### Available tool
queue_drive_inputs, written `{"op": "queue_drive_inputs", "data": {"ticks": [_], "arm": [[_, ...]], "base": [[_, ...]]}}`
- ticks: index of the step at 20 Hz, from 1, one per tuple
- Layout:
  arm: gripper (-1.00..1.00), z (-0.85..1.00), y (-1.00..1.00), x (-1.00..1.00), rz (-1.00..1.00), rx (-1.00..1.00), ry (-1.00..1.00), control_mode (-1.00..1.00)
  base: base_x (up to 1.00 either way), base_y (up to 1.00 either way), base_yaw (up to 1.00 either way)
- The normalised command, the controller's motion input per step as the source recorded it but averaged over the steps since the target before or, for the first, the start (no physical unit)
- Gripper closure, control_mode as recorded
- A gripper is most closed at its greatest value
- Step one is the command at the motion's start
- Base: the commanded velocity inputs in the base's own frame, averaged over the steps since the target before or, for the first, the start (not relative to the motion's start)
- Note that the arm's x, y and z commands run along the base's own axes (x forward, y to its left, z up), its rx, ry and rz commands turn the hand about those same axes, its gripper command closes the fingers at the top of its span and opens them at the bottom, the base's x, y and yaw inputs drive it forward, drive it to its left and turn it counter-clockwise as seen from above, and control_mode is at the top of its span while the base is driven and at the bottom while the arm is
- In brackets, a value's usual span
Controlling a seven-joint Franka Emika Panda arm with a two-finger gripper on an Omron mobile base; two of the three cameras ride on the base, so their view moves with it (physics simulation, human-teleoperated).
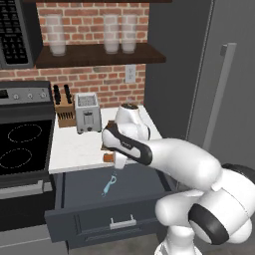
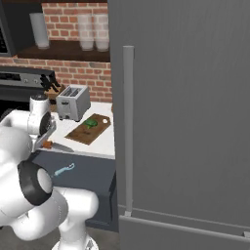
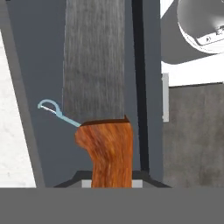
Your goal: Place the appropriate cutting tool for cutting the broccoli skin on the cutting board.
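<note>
- Gripper (image 3: 112,186): closed on the knife (image 3: 98,87), clamping the orange-brown handle (image 3: 107,153) low down; the grey blade runs straight out ahead along the hand's line of sight (fingertips themselves show on both sides of the handle).
- Position of the knife: held in the air over the front edge of the white counter (image 1: 74,149) and the open drawer (image 1: 89,191). In the right base view the handle (image 2: 47,144) sits at the hand and the blade (image 2: 62,147) points right, roughly level.
- Cutting board (image 2: 89,129): lies flat on the counter, beyond and to the right of the held knife as that view shows it, just in front of the toaster (image 2: 73,102). The blade tip is near its closest corner but apart from it.
- Broccoli (image 2: 91,123): rests on the far half of the board, leaving the near half bare.
- Light-blue peeler (image 1: 110,185): remains on the drawer floor, untouched.
- Judgement: the carry is part done. The knife's long axis points right along the counter's front edge, with the board behind it, so the coming move appears to be a short travel back toward the board, across the blade direction, then a lowering onto the bare near half.
- Risk: the blade could nudge the floret.
</note>
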Motion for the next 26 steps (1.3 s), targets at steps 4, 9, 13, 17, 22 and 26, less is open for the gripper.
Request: {"op": "queue_drive_inputs", "data": {"ticks": [4, 9, 13, 17, 22, 26], "arm": [[1.00, 0.61, -0.34, 0.35, -0.13, -0.02, 0.00, -1.00], [1.00, 0.35, -0.39, 0.49, -0.03, 0.00, 0.00, -1.00], [1.00, 0.02, -0.32, 0.46, 0.00, 0.00, 0.00, -1.00], [1.00, 0.00, -0.14, 0.54, 0.02, 0.00, 0.00, -1.00], [1.00, -0.01, 0.00, 0.45, 0.04, 0.00, 0.00, -1.00], [1.00, -0.13, 0.00, 0.39, 0.03, 0.00, 0.00, -1.00]], "base": [[0.00, 0.00, 0.00], [0.00, 0.00, 0.00], [0.00, 0.00, 0.00], [0.00, 0.00, 0.00], [0.00, 0.00, 0.00], [0.00, 0.00, 0.00]]}}
